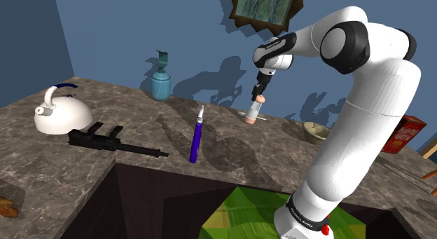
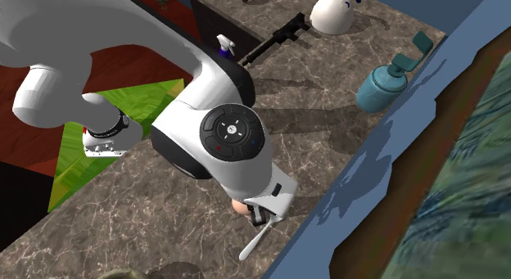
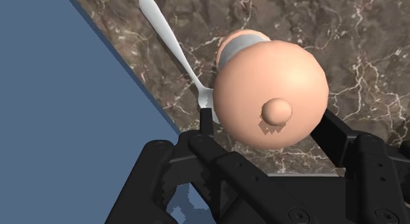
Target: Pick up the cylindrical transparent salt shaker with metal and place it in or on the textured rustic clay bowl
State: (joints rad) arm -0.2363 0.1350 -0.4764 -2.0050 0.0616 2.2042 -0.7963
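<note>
At the back edge of the counter (image 1: 42, 160), close under the blue wall, the salt shaker (image 1: 255, 110) stands on its base. It is drawn peach-coloured, with a grey band under its domed cap. A silver spoon (image 3: 172, 45) lies just beside it, on the wall side.

The gripper (image 1: 260, 91) hangs right over the shaker. In the wrist view the two black fingers (image 3: 205, 122) stand apart, one on each side of the cap. A thin gap shows at one finger, so I judge that nothing is clamped yet.

The step in hand is the grasp. To do it well, the hand should go a little lower, so that the pads meet the straight body and not the round cap, which can slip out. It should close slowly and centred, then lift straight up, away from the spoon.

The bowl (image 1: 316, 130) sits further along the same back edge, partly behind the arm. The carry is short and needs only enough height to clear the rim.
</note>
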